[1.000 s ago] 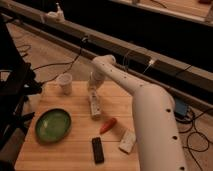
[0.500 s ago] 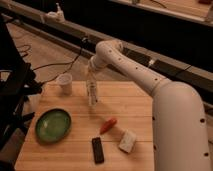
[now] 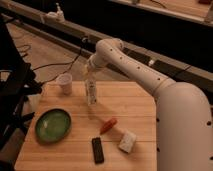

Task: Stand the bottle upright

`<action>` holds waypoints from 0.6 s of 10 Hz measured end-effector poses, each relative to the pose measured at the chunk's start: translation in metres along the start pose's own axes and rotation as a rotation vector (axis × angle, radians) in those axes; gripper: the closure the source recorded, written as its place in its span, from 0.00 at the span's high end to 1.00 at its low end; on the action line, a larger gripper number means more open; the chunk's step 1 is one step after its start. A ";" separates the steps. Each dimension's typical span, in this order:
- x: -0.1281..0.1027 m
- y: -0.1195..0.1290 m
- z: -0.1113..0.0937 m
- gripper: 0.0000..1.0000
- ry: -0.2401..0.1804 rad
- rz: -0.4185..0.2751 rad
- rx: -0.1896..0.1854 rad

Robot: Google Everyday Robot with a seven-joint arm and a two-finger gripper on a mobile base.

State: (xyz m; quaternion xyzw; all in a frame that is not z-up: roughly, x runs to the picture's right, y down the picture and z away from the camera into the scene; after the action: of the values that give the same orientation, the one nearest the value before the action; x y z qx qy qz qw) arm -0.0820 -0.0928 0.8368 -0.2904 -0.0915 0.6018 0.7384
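The bottle, slim and whitish, stands upright on the wooden table a little left of centre, near the back edge. My gripper sits right over the bottle's top and is shut on its upper end, hiding the cap. The white arm reaches in from the right foreground and bends down to it.
A white paper cup stands just left of the bottle. A green bowl lies front left. A red object, a black remote and a whitish block lie in front. Cables run along the floor behind the table.
The arm has swung up and back, and the bottle has shifted slightly toward the table's back edge with the gripper on its top. It now stands straight.
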 end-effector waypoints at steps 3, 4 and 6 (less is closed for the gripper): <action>-0.002 0.001 0.000 0.00 -0.003 -0.004 0.004; -0.007 -0.008 -0.002 0.00 -0.019 -0.007 0.025; -0.020 -0.037 -0.008 0.00 -0.056 0.002 0.095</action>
State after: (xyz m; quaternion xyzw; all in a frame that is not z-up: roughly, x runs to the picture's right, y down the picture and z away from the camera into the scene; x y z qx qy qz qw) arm -0.0525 -0.1182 0.8545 -0.2380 -0.0832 0.6140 0.7479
